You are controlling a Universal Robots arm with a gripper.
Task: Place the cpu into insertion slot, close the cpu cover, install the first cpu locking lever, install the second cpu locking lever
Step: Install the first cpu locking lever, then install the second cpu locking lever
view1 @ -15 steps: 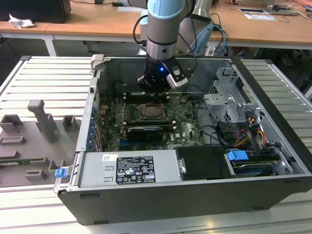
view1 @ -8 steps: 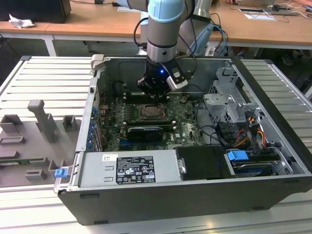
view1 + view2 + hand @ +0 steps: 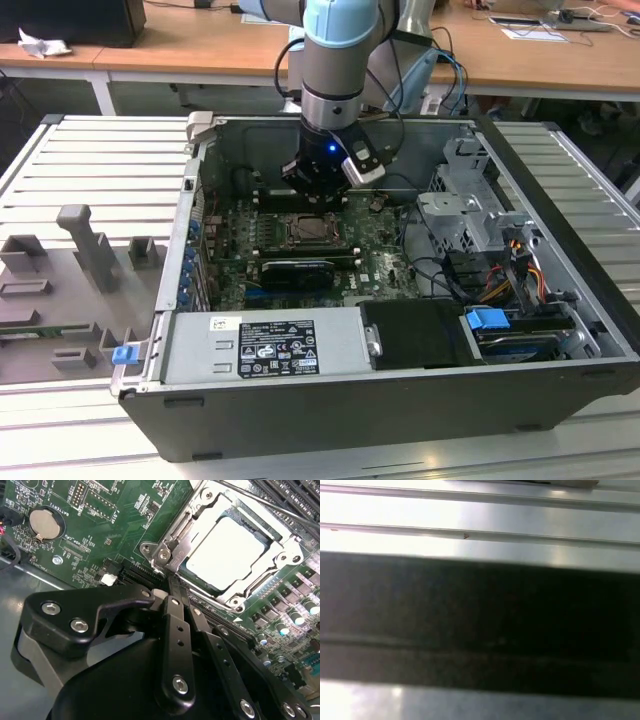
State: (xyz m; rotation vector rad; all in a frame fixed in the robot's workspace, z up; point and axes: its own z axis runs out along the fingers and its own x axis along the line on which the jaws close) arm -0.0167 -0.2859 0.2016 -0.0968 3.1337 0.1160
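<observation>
silvery-tan, the flat square cpu [image 3: 227,555] already lies in the dark, metal-rimmed insertion slot [image 3: 167,560], with the thin silvery cpu cover frame [image 3: 277,540] down around it. the black gripper [image 3: 172,587] has its fingers drawn together, holding nothing, tips at the socket's near corner, just beside a thin wire locking lever [image 3: 260,502]. green motherboard [image 3: 100,540] with a round coin battery [image 3: 44,522] lies beside; long black slotted bars [image 3: 290,495] flank the socket's far side.

Even room light is filling the exterior view; glare is washing out the cpu [image 3: 227,552], and blur is smearing the first wrist view.
</observation>
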